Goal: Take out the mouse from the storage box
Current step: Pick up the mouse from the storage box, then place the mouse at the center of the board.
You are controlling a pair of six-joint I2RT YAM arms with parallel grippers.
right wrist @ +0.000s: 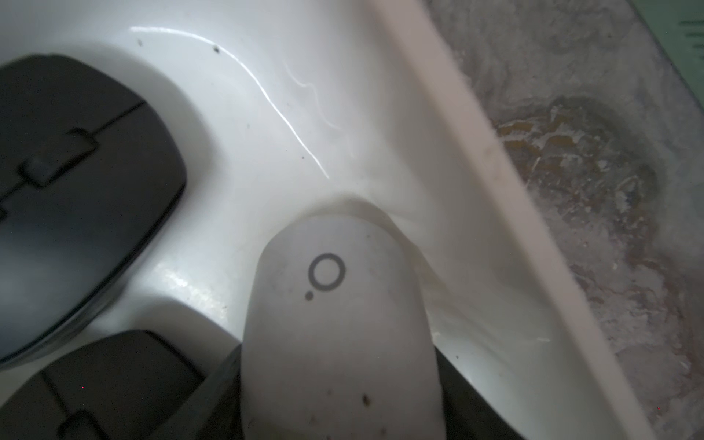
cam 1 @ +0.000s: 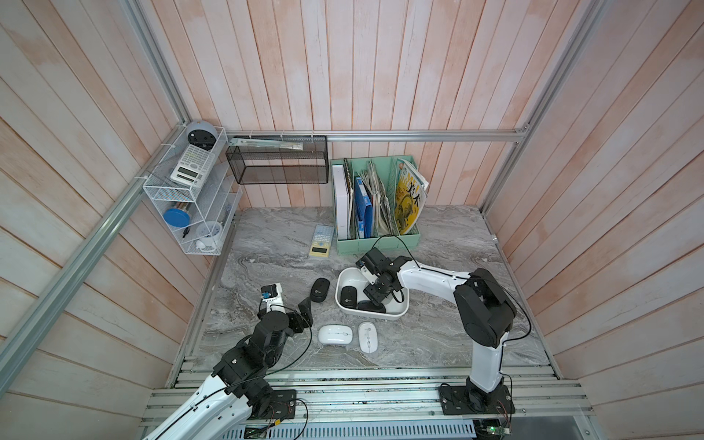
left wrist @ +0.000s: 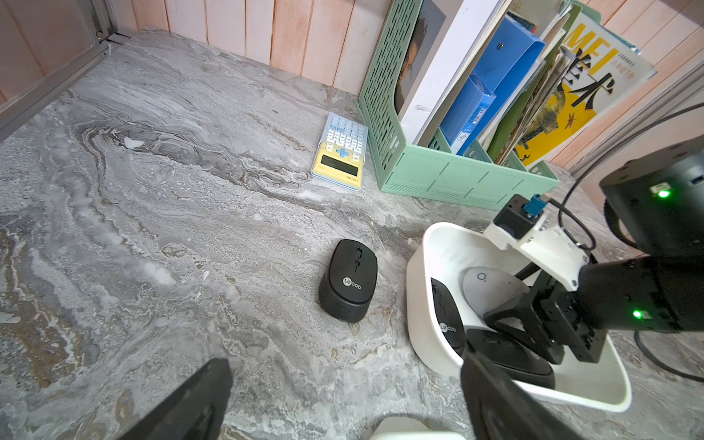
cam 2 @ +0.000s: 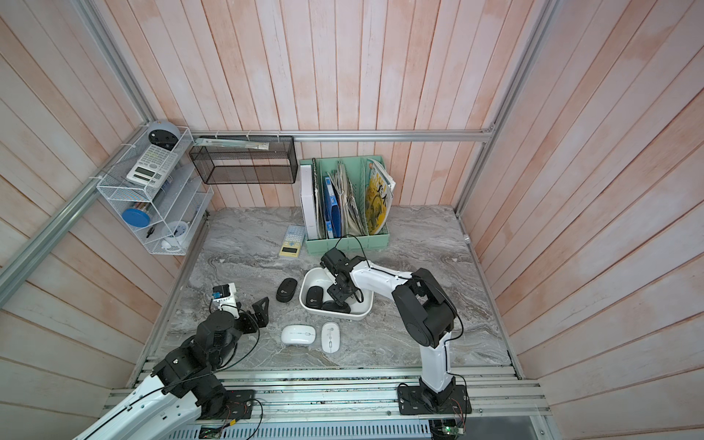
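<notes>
Overhead, reading from the left: the left gripper (cam 1: 303, 316) hangs above the marble tabletop (cam 1: 266, 247) with its jaws spread wide and nothing between them. Just beside it a black Lecoo mouse (cam 1: 320, 290) lies outside the box. Nearer the robot, two white mice (cam 1: 334, 335) (cam 1: 367, 336) also lie on the table. Next comes the storage box (cam 1: 381, 315), a white glossy tub holding two black mice (cam 1: 348, 296) and a pale grey mouse (left wrist: 491, 285). Farthest right, the right gripper (cam 1: 371, 297) reaches down into the tub.

Step in hand, as judged: grasping the pale grey mouse, which is not yet out of the box. The jaws stand one on each side of its body, close against its flanks; whether they already pinch it cannot be told. The next move calls for a firm hold on the smooth, rounded shell. A straight lift clear of the rim should follow, without dragging the neighbouring black mice, then a set-down on bare table.

Views compared: both top views give the whole layout, but the arm hides most of the pale mouse. The right wrist view shows up close the ring-and-dot mark on its back and the dark fingers (right wrist: 461, 396) flanking it, yet none of the table's mice. The left wrist view alone shows the Lecoo lettering and the right gripper side-on.
</notes>
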